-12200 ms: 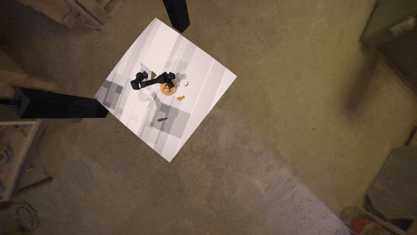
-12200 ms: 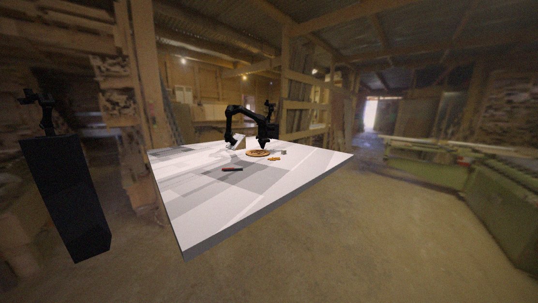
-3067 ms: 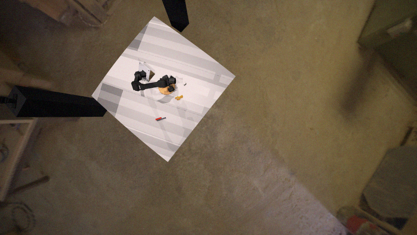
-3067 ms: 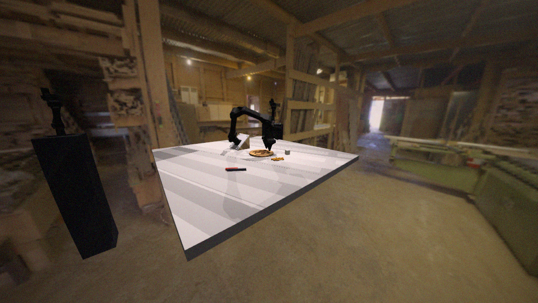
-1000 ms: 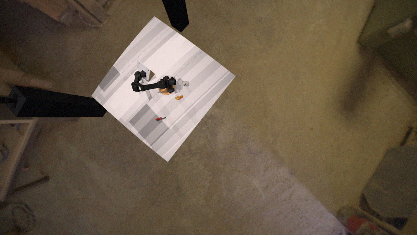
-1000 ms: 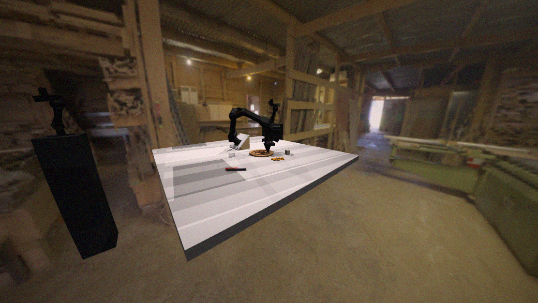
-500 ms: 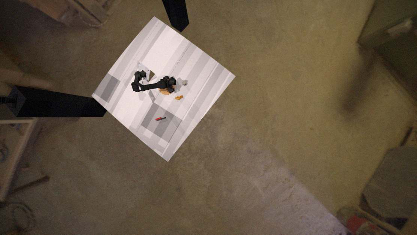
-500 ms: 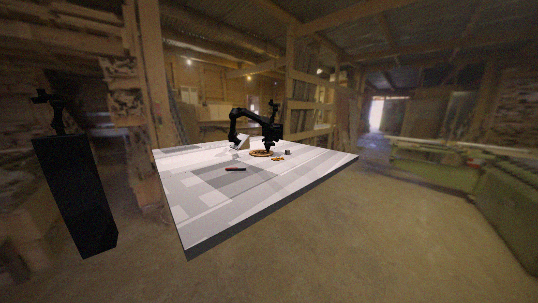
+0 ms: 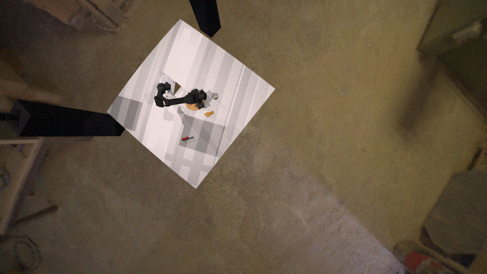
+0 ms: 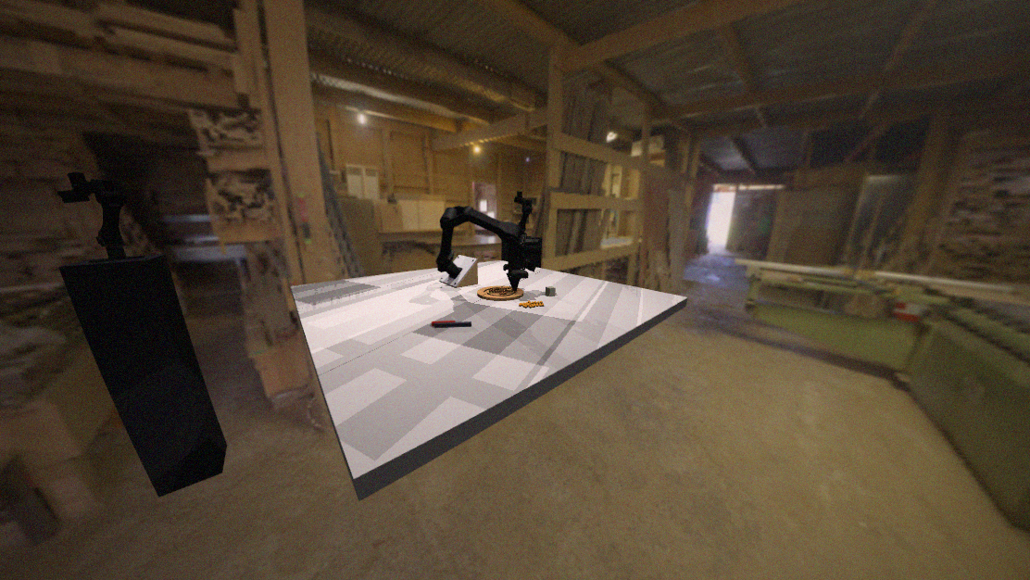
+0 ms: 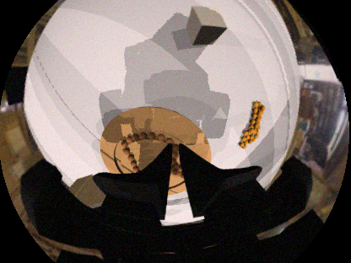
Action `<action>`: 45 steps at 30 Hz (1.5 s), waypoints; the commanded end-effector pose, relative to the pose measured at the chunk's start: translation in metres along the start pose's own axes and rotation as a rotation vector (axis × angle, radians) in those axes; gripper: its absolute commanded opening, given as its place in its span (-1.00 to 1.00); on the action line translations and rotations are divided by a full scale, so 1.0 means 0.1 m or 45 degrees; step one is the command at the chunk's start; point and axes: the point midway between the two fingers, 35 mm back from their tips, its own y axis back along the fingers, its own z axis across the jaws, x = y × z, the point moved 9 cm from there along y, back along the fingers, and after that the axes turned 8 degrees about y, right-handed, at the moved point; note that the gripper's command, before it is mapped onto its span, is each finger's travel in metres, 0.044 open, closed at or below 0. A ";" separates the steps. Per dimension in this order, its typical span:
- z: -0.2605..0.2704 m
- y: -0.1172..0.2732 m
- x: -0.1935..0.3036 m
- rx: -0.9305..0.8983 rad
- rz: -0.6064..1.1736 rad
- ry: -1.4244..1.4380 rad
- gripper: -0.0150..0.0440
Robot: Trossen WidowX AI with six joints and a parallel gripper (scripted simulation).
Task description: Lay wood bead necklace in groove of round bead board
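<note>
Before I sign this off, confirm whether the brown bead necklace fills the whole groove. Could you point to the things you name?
No, the wooden necklace (image 11: 143,136) leaves the groove's left stretch bare on the round board (image 11: 110,136).

A pale square tabletop (image 9: 190,54) (image 10: 410,388) (image 11: 84,55) with a dark edge, crossed by grey shadows, carries several things. The round wooden board (image 9: 193,105) (image 10: 481,295) (image 11: 148,114) lies flat on it. Near the board are a clump of orange beads (image 9: 209,113) (image 10: 532,304) (image 11: 253,124) and a small grey block (image 9: 215,96) (image 10: 549,291) (image 11: 206,25), apart from each other. A red and dark stick-like thing (image 9: 187,138) (image 10: 451,323) lies well apart from them. A wedge-shaped block (image 9: 177,87) (image 10: 470,271) (image 11: 89,190) with a pale sloping face also stands there.
</note>
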 end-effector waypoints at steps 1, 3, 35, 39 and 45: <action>-0.02 -0.02 0.00 0.005 0.005 0.003 -0.49; -0.02 -0.06 0.00 0.005 0.005 0.003 -0.49; -0.01 0.00 0.00 0.005 0.005 0.003 1.00; -0.01 0.00 0.00 0.005 0.005 0.003 1.00; -0.01 0.00 0.00 0.005 0.005 0.003 1.00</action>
